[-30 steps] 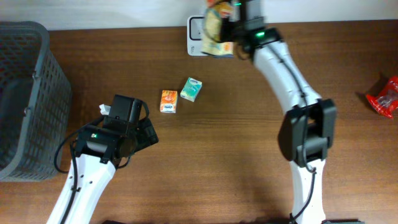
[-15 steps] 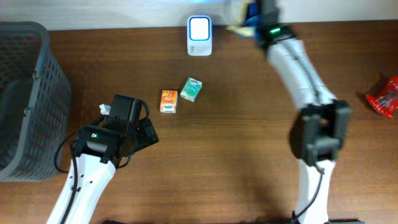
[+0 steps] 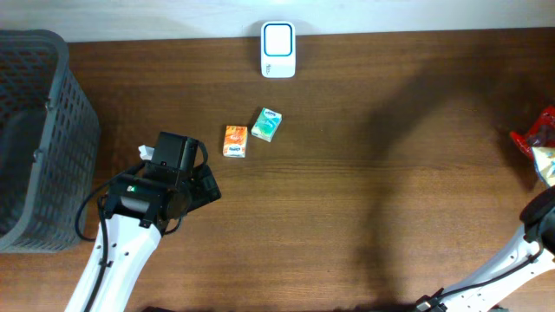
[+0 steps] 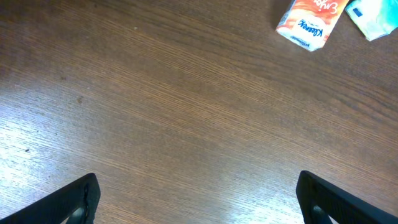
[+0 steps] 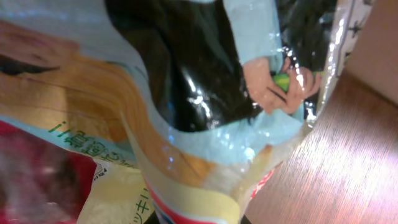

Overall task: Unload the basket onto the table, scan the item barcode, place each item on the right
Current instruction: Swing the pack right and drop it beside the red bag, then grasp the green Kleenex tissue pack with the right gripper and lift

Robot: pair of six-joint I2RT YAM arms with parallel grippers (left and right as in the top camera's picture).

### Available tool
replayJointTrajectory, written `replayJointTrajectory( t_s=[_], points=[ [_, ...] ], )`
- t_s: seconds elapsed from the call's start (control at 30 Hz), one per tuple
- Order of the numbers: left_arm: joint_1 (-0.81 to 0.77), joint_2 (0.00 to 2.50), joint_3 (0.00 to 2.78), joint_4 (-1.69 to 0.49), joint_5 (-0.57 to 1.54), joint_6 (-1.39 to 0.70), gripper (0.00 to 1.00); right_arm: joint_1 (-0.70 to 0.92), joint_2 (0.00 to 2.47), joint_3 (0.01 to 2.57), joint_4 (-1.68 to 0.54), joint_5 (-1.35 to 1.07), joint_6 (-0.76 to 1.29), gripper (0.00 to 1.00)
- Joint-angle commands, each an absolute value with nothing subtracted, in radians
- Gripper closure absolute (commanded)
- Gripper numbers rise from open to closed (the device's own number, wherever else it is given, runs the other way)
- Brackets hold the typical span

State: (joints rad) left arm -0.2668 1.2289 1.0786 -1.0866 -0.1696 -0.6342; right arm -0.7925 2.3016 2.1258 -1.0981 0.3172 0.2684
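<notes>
A white barcode scanner (image 3: 278, 50) stands at the table's back edge. A glossy snack packet (image 5: 186, 106) with blue, yellow and black print fills the right wrist view and hides my right gripper's fingers; the gripper is shut on it. From overhead, only a corner of that packet (image 3: 546, 163) shows at the far right edge, well away from the scanner. My left gripper (image 4: 199, 208) hangs open over bare wood at the front left, with nothing between its fingers. An orange tissue pack (image 3: 235, 141) and a green tissue pack (image 3: 266, 125) lie beyond it.
A grey mesh basket (image 3: 35, 139) takes up the left edge of the table. A red packet (image 3: 529, 139) lies at the right edge beside the held packet. The right arm (image 3: 529, 243) enters from the lower right corner.
My right arm has swung the snack packet away from the scanner at the back, over to the table's right edge. The left arm and both tissue packs have not moved.
</notes>
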Motion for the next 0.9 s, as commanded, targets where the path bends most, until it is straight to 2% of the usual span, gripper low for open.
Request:
replayJointTrajectory(
  t_s=[0.0, 0.03, 0.07, 0.13, 0.2, 0.23, 0.27, 0.3, 0.4, 0.43, 0.5, 0.53, 0.63, 0.73, 0.77, 0.8, 0.83, 0.87],
  points=[
    [-0.266, 1.226, 1.083, -1.086, -0.181, -0.648, 0.01, -0.805, 2.358, 2.128, -1.112, 0.303, 0.281, 0.96],
    [-0.266, 1.226, 1.083, -1.086, -0.181, -0.648, 0.01, -0.805, 2.369, 2.125, -1.116, 0.296, 0.281, 0.96],
    [-0.266, 1.226, 1.083, -1.086, -0.181, -0.648, 0.01, -0.805, 2.383, 2.111, -1.111, 0.295, 0.282, 0.92],
    [-0.266, 1.226, 1.083, -1.086, -0.181, -0.648, 0.01, -0.805, 2.391, 2.086, -1.067, 0.179, 0.235, 0.63],
    [-0.266, 1.226, 1.083, -1.086, -0.181, -0.648, 0.01, -0.805, 2.390, 2.087, -1.051, -0.045, 0.164, 0.48],
    [-0.266, 1.226, 1.083, -1.086, -0.181, -0.648, 0.01, -0.805, 2.380, 2.093, -1.060, -0.086, 0.165, 0.34],
    [-0.266, 1.226, 1.083, -1.086, -0.181, -0.648, 0.01, -0.805, 2.366, 2.106, -1.073, -0.094, 0.165, 0.28],
    [-0.266, 1.226, 1.083, -1.086, -0.181, -0.648, 0.01, -0.805, 2.339, 2.134, -1.102, -0.094, 0.166, 0.02],
    [-0.266, 1.226, 1.083, -1.086, -0.181, -0.648, 0.01, -0.804, 2.221, 2.242, -1.209, -0.119, 0.353, 0.02],
    [-0.266, 1.226, 1.083, -1.086, -0.181, -0.648, 0.01, -0.804, 2.190, 2.276, -1.247, -0.199, 0.353, 0.02],
    [-0.266, 1.226, 1.083, -1.086, -0.181, -0.648, 0.01, -0.772, 2.128, 2.295, -1.296, -0.581, 0.230, 0.02],
    [-0.266, 1.226, 1.083, -1.086, -0.181, -0.648, 0.01, -0.709, 2.130, 2.294, -1.337, -0.728, 0.094, 0.02],
    [-0.266, 1.226, 1.083, -1.086, -0.181, -0.648, 0.01, -0.480, 2.133, 2.266, -1.396, -0.721, -0.038, 0.02],
    [-0.266, 1.226, 1.083, -1.086, -0.181, -0.648, 0.01, -0.206, 2.135, 2.146, -1.316, -0.685, -0.027, 0.00],
    [-0.266, 1.226, 1.083, -1.086, -0.181, -0.648, 0.01, -0.110, 2.136, 2.079, -1.253, -0.684, 0.069, 0.00],
    [-0.266, 1.226, 1.083, -1.086, -0.181, -0.648, 0.01, -0.039, 2.136, 2.014, -1.174, -0.684, 0.159, 0.05],
    [-0.266, 1.226, 1.083, -1.086, -0.181, -0.648, 0.01, 0.031, 2.137, 1.931, -1.056, -0.683, 0.259, 0.21],
    [-0.266, 1.226, 1.083, -1.086, -0.181, -0.648, 0.01, 0.093, 2.138, 1.849, -0.928, -0.675, 0.361, 0.28]
  ],
)
